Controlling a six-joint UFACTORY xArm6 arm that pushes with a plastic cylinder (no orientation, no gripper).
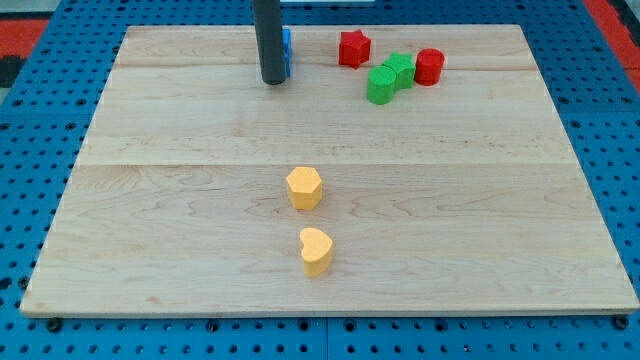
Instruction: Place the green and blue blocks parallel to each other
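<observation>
No claw is fitted to this arm, so no open or closed state can be reported; the working end is a plain dark rod. The rod's tip (272, 81) rests on the desk (180, 250) near the view's top edge, directly in front of the blue block (287, 53), which it largely hides. Only a thin blue sliver shows on the rod's right side, and the tip appears to touch it or sit just beside it.

Taking the blue block as landmark: the two green blocks lie well apart toward the view's right, with a red star (354, 48) in between and a red cylinder (429, 66) touching the green star's right side. A yellow hexagonal block (304, 188) and a yellow heart block (316, 251) lie well below, toward the view's bottom.

The green blocks are separate, a cylinder at lower left and a star at upper right. The blue block's shape and axis cannot be determined while hidden.

Judgement: the task looks barely begun. The green and blue blocks are not side by side, and alignment remains to be done.
</observation>
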